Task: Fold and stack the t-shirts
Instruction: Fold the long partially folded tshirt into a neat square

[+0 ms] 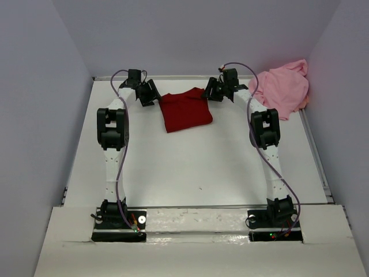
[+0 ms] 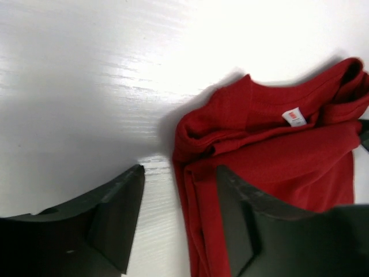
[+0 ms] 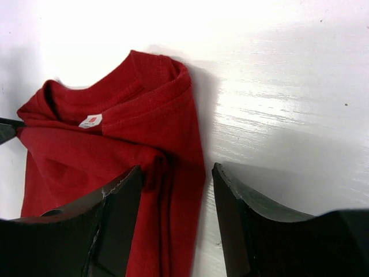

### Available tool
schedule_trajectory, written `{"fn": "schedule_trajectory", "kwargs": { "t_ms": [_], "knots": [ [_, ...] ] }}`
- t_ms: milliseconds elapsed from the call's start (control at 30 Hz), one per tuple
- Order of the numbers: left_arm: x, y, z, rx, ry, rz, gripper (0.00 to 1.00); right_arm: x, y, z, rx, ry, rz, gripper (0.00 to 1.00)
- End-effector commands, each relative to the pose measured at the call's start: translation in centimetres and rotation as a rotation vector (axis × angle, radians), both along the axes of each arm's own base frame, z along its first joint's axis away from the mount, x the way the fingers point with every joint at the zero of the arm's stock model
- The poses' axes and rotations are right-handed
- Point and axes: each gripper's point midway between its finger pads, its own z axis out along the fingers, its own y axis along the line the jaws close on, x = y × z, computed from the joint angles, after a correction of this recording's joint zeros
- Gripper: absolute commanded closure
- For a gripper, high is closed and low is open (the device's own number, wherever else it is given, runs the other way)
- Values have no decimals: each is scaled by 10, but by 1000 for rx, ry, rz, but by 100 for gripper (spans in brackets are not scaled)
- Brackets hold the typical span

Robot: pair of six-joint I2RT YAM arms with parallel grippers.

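At the dark red t-shirt (image 1: pixel 185 111), left end effector (image 2: pixel 180 173) stands released; right end effector (image 3: pixel 177 168) likewise.

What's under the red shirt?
The dark red shirt lies folded on the white table, its own layers stacked. The pink shirt sits apart, far right. Anything between the folds is hidden.

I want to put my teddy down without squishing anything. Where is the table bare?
The big bare patch of table lies between the left arm and right arm, nearer than the dark red shirt. The back is crowded: left gripper and right gripper flank that shirt, and the pink shirt fills the far right corner.
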Motion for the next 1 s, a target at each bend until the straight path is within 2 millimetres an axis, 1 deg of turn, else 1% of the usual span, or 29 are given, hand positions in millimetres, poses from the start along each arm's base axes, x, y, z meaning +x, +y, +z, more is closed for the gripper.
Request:
{"fn": "schedule_trajectory", "kwargs": {
  "t_ms": [0, 67, 167, 200, 233, 267, 300, 333, 367, 400, 433, 467, 500, 533, 567, 600, 633, 667, 700, 733, 767, 800, 833, 867, 900, 933, 967],
  "knots": [
    [6, 9, 34, 30, -83, 13, 30, -1, -7, 13, -12, -21, -4, 41],
    [8, 9, 42, 29, -100, 18, 24, -2, -4, 17, 0, -23, 6, 41],
    [9, 7, 51, 16, -114, 15, 21, -6, -3, 23, 12, -21, 19, 41],
    [7, 5, 54, 1, -115, 7, 21, -6, -8, 24, 15, -17, 12, 41],
    [4, 3, 58, -11, -115, 5, 20, -11, -7, 22, 19, -5, 21, 41],
    [1, 2, 60, -24, -111, 1, 18, -13, -7, 28, 24, -7, 25, 41],
    [-1, 1, 62, -34, -116, -1, 17, -16, -6, 29, 32, 1, 27, 39],
    [-5, 0, 74, -48, -131, 0, 16, -21, -13, 25, 44, 25, 25, 38],
    [-15, 0, 64, -57, -101, -1, 15, -23, -19, 27, 59, 38, 16, 38],
    [-20, 0, 66, -64, -101, 1, 15, -24, -22, 39, 73, 29, 15, 38],
    [-29, 3, 69, -80, -103, 17, 14, -32, -25, 35, 94, 57, 22, 38],
    [-35, 3, 72, -100, -104, 16, 14, -32, -34, 48, 112, 45, 12, 36],
    [-36, 3, 77, -116, -127, 21, 14, -35, -39, 50, 128, 52, 8, 35],
    [-48, 7, 79, -127, -120, 30, 14, -39, -40, 57, 169, 53, 30, 34],
    [-54, 6, 84, -149, -120, 33, 14, -47, -43, 52, 205, 90, 27, 34],
    [-60, 5, 85, -163, -118, 33, 14, -48, -53, 55, 237, 97, 22, 33],
    [-63, 3, 99, -180, -156, 29, 14, -51, -54, 64, 268, 88, 35, 33],
    [-75, 3, 89, -192, -126, 33, 14, -58, -52, 67, 310, 103, 67, 33],
    [-82, -1, 89, -217, -119, 22, 14, -66, -51, 61, 326, 134, 67, 33],
    [-86, -4, 99, -248, -138, 28, 14, -68, -50, 67, 333, 122, 76, 33],
    [-96, -8, 90, -285, -122, 31, 14, -75, -49, 63, 344, 140, 90, 33],
    [-104, -9, 85, -291, -104, 26, 14, -76, -47, 66, 355, 144, 96, 33],
    [-114, -12, 80, -313, -84, 31, 14, -83, -45, 62, 376, 170, 110, 33],
    [-120, -14, 77, -319, -73, 32, 14, -87, -44, 59, 384, 183, 113, 33],
    [-124, -16, 76, -322, -67, 33, 14, -92, -44, 53, 388, 205, 111, 33],
    [-132, -19, 68, -321, -43, 31, 14, -96, -44, 50, 387, 213, 110, 33],
    [-137, -21, 66, -320, -33, 32, 14, -98, -45, 53, 383, 208, 111, 33]
  ]
}}
